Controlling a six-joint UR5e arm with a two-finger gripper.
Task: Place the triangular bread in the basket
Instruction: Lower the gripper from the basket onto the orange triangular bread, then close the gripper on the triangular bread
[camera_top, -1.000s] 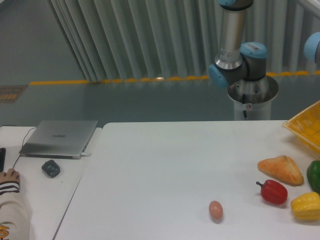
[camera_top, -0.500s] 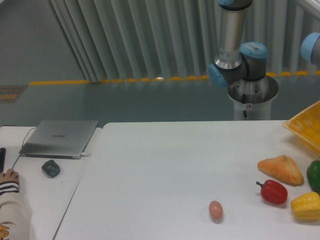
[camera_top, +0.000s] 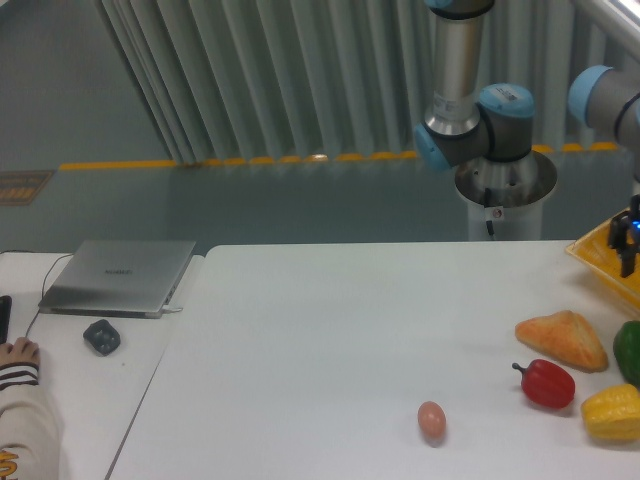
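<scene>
Triangular bread (camera_top: 562, 339) on table (camera_top: 330, 340), down-left of gripper (camera_top: 626, 240) above basket (camera_top: 610, 262); long axis roughly left-right; jaw state impossible to tell.

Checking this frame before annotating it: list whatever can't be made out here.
- Gripper: only its dark fingers enter at the right edge of the camera view; open or shut can't be told.
- Basket: cut by the right edge, so its contents are unseen.
- Green item: mostly cropped by the right edge.
- Triangular bread: fully visible on the table.
</scene>
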